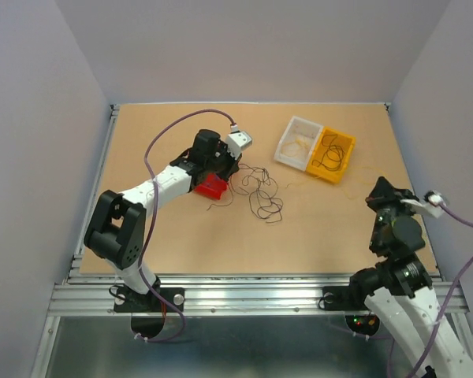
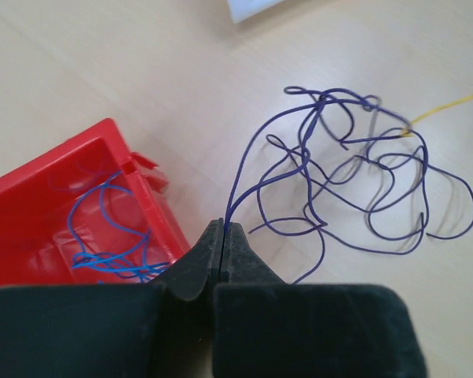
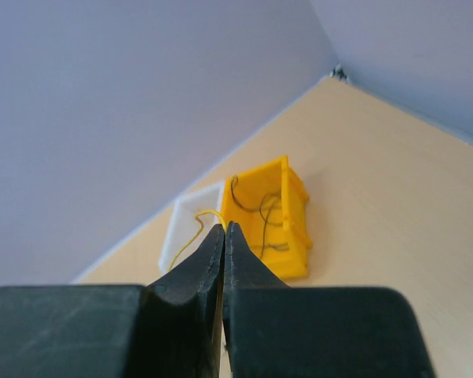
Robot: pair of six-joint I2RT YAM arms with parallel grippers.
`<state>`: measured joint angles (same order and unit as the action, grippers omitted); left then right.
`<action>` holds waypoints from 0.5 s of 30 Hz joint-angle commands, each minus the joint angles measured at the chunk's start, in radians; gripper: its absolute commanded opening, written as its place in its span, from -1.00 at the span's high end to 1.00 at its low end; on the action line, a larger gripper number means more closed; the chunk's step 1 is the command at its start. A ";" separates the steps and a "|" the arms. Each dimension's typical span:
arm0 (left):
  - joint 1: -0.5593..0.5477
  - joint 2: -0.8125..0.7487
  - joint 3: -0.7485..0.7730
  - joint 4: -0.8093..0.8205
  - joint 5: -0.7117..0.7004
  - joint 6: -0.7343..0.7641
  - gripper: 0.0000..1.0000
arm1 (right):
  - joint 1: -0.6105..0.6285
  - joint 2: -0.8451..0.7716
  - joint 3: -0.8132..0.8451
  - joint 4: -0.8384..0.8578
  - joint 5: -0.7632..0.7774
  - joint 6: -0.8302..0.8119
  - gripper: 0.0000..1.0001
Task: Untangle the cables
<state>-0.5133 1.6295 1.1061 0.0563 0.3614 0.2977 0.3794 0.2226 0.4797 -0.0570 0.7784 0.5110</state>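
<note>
Purple and yellow are what's left to sort. A loose clump of cables (image 1: 258,191) lies on the table (image 1: 299,244), just right of the red bin (image 2: 59,201). My left claw (image 2: 223,235) is pinched fully together on one purple cable (image 2: 238,177), which rises from the fingertips and runs off into the clump. I judge the grip is near a free end, so a pull can draw that one out rather than drag the whole knot.

The red bin sits right beside the claw and holds blue cables (image 2: 102,248). I take it as the drop for this colour, though the held one reads more violet than those. A yellow strand (image 2: 449,104) meets the far edge of the clump.

Across the table the yellow bin (image 1: 347,160) holds dark cables (image 1: 329,157). The white bin (image 1: 284,138) touching it holds a yellow one, so the sorting seems to go by colour.

The right claw (image 3: 225,231) is closed on a yellow cable. It is raised off the table near the right edge and aimed toward those two bins, clear of the left claw's work. The next move calls for a slow lift, since a snag would haul the clump along.
</note>
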 commanded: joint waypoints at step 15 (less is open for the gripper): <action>-0.085 -0.033 0.012 -0.012 -0.039 0.051 1.00 | 0.001 0.736 0.269 -0.022 -0.789 -0.196 0.99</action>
<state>-0.5945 1.6428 1.1065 0.0101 0.3573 0.3431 0.3801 0.8700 0.6544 -0.0181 0.1841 0.3824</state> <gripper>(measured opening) 0.026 0.021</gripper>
